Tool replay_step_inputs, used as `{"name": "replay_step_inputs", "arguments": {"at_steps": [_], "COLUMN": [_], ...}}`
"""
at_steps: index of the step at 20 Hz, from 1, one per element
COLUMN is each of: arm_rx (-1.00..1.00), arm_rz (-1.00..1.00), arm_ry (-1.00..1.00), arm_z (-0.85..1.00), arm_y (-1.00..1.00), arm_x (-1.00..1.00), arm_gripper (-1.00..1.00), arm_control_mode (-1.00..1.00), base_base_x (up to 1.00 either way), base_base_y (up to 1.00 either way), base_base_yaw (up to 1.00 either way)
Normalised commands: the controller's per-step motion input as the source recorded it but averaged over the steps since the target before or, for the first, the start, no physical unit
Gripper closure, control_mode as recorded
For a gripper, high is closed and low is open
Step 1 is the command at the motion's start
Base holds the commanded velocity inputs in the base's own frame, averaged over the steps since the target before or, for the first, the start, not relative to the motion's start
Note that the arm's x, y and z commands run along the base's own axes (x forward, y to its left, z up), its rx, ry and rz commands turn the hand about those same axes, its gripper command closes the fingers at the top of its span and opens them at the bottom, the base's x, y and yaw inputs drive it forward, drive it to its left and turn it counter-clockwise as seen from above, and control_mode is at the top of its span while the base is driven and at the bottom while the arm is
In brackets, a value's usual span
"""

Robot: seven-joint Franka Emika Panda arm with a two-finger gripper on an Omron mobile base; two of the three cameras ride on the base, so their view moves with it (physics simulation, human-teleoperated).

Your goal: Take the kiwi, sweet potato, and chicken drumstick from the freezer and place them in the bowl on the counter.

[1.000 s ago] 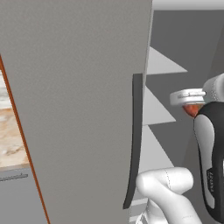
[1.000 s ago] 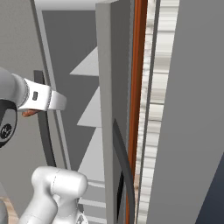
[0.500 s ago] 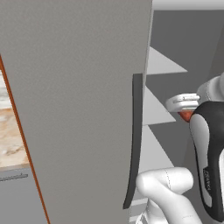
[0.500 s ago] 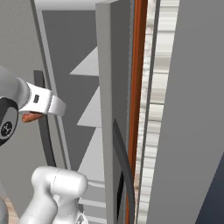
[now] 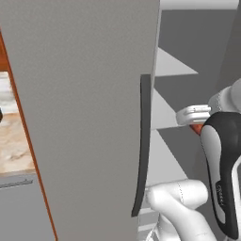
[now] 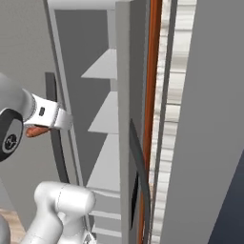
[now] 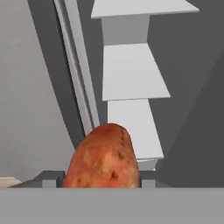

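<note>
Hand: the hand is closed around the sweet potato, which sits right at the fingers and looks held clear of any shelf. From the left base view an orange bit of it peeks out under the white wrist.
Step in hand: I'd judge the sweet potato is being carried out of the freezer, one of the three items on its way.
Next move: it calls for pulling the arm back clear of the open door and its long dark handle, then swinging round toward the counter at the left, where the bowl should be.
Freezer shelves: the pale grey shelves beyond the potato look bare from here; I cannot tell where the kiwi or drumstick are.
</note>
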Motion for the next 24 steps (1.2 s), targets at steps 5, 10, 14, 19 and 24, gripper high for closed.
{"name": "replay_step_inputs", "arguments": {"at_steps": [5, 10, 14, 19, 24], "arm_rx": [0.0, 0.0, 0.0, 0.0, 0.0], "arm_rz": [0.0, 0.0, 0.0, 0.0, 0.0], "arm_ry": [0.0, 0.0, 0.0, 0.0, 0.0], "arm_z": [0.0, 0.0, 0.0, 0.0, 0.0], "arm_y": [0.0, 0.0, 0.0, 0.0, 0.0], "arm_x": [0.0, 0.0, 0.0, 0.0, 0.0], "arm_gripper": [1.0, 1.0, 1.0, 1.0, 1.0], "arm_control_mode": [1.0, 1.0, 1.0, 1.0, 1.0], "base_base_x": [-0.66, -0.05, 0.0, 0.02, 0.16], "base_base_y": [0.85, 1.0, 1.0, 1.0, 1.0], "base_base_yaw": [0.0, 0.0, 0.0, 0.0, 0.0]}}
